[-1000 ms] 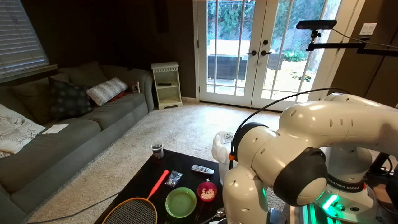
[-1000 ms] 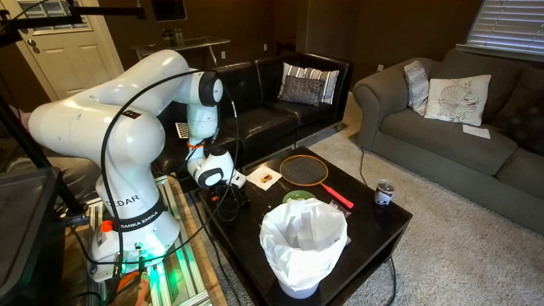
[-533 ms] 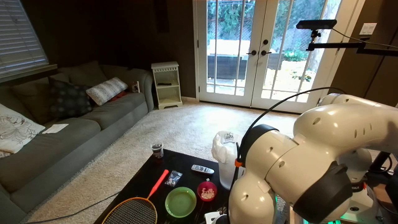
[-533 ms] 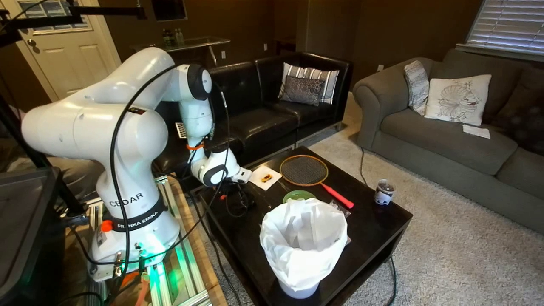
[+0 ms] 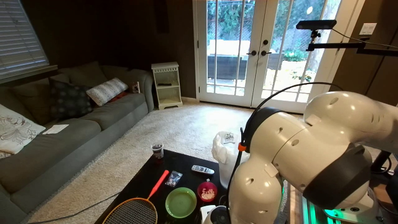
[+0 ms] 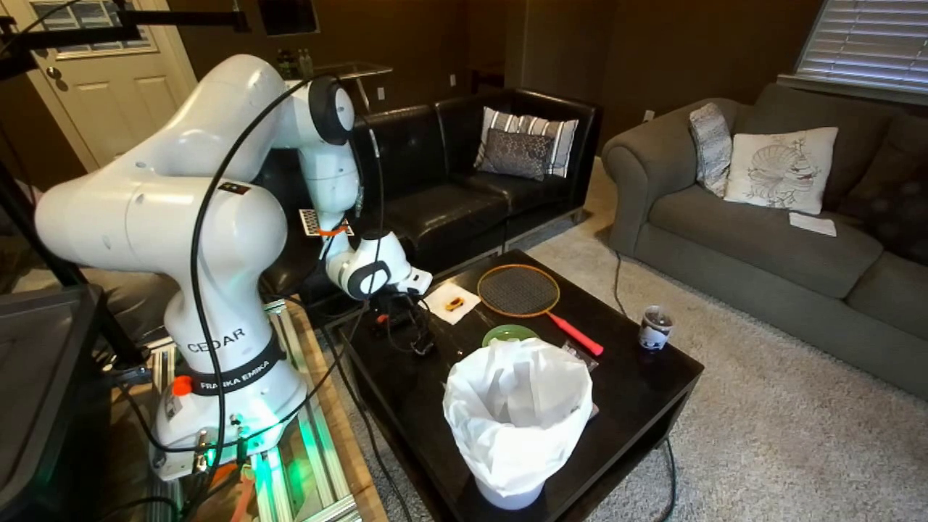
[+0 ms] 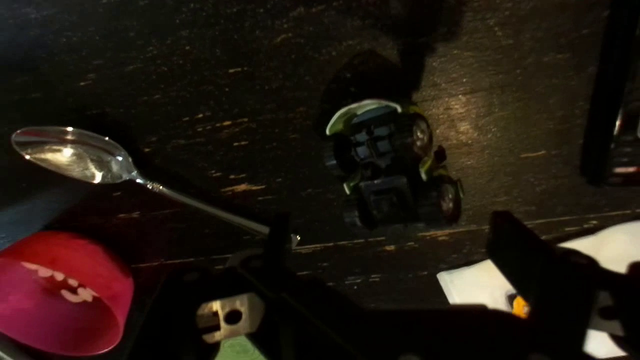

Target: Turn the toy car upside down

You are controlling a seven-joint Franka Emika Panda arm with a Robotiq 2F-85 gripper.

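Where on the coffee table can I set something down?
There's a bare patch between the cup, remote and small clear bag, and a strip between the racket handle and the table edge facing the gray sofa. It's crowded around the green dish, with the racket head and pink bowl close by.

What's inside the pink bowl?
In an exterior view, small pale pieces lie bunched in the pink bowl. What they are isn't clear; anything directly beneath them is covered.

The white arm (image 6: 246, 225) reads CEDAR, its black band (image 6: 250, 373) FRANKA EMIKA
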